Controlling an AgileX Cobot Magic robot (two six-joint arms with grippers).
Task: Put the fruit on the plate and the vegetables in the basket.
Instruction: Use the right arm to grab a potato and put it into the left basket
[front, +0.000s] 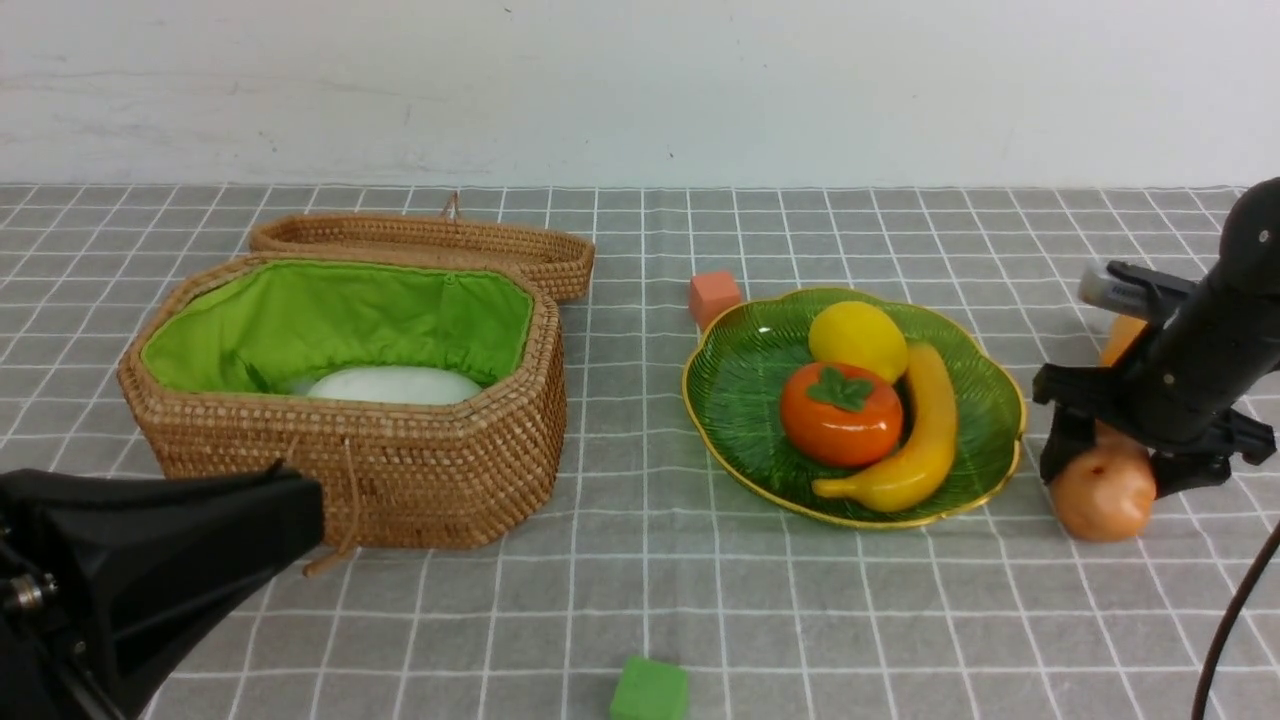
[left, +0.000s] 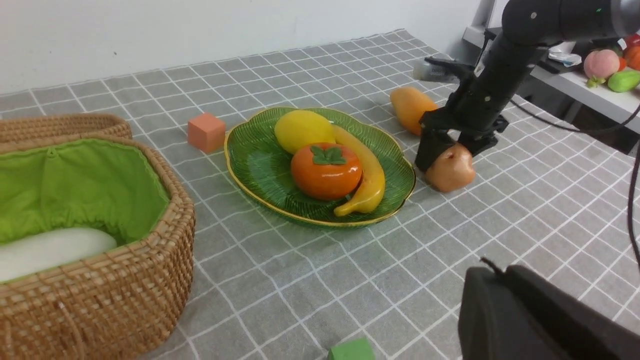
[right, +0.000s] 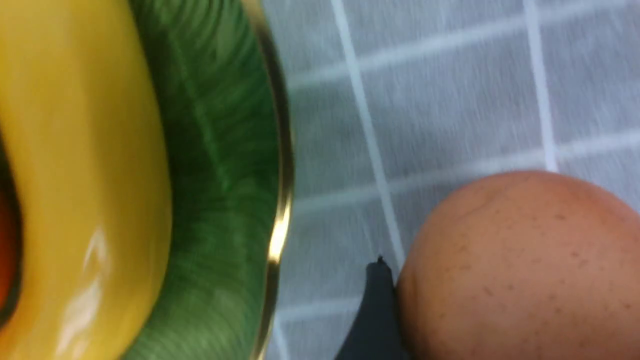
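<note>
Your right end effector (front: 1120, 468) stood spread astride the round brown potato (front: 1100, 502), one finger touching it, on the bench (front: 640, 600) just right of the green leaf-shaped plate (front: 722, 420); the tan wicker basket (front: 400, 470) lay far left of that plate.

Grey white-gridded tablecloth (front: 800, 620). Plain white wall (front: 640, 80), faintly scuffed, directly behind the tablecloth. Pale shelf (left: 580, 87) beyond the tablecloth's right edge. Light even, soft.
</note>
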